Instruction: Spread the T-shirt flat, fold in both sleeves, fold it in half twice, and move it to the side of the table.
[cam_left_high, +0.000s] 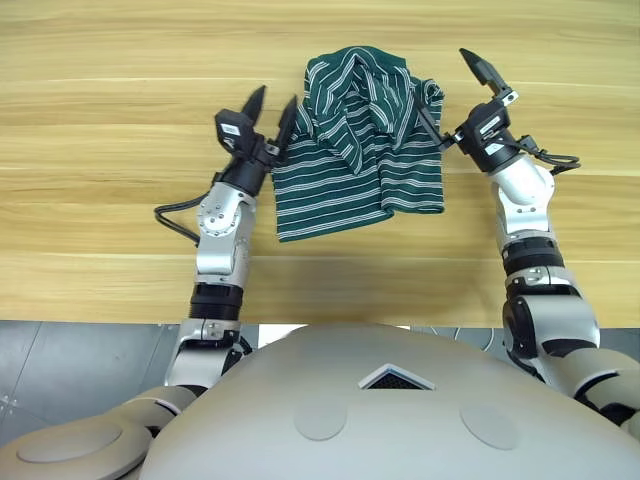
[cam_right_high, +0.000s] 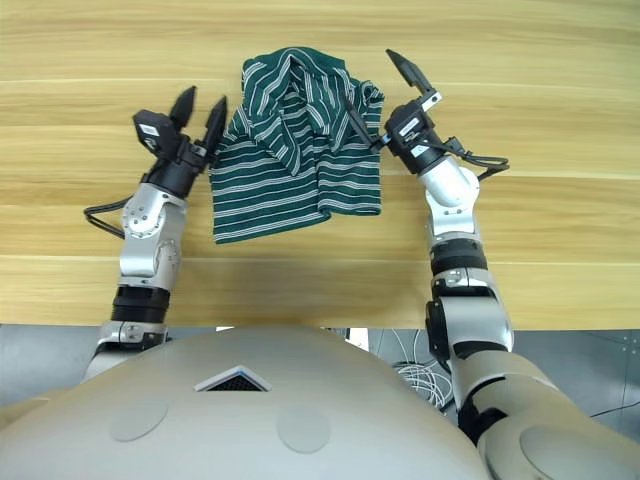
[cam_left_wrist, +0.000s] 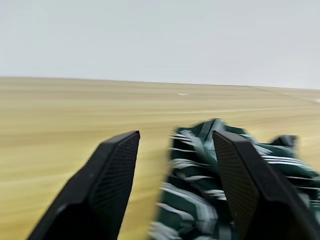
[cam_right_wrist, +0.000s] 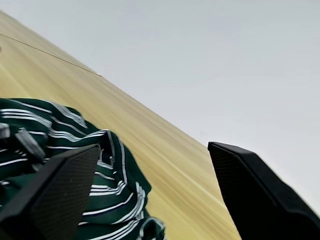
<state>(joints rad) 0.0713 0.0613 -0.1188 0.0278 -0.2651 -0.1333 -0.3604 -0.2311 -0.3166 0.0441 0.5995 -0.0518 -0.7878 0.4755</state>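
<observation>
Between the left claw (cam_left_high: 272, 106) and right claw (cam_left_high: 444, 84) lies the crumpled T-shirt (cam_left_high: 360, 150).

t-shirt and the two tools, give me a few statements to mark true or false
1. The T-shirt lies spread flat on the table. False: it is bunched up, with folds and overlapping layers.
2. The left tool and the right tool are both open. True.
3. The left tool is at the T-shirt's left edge, the right tool at its right edge. True.
4. The T-shirt is plain red. False: it is dark green with thin white stripes.
</observation>
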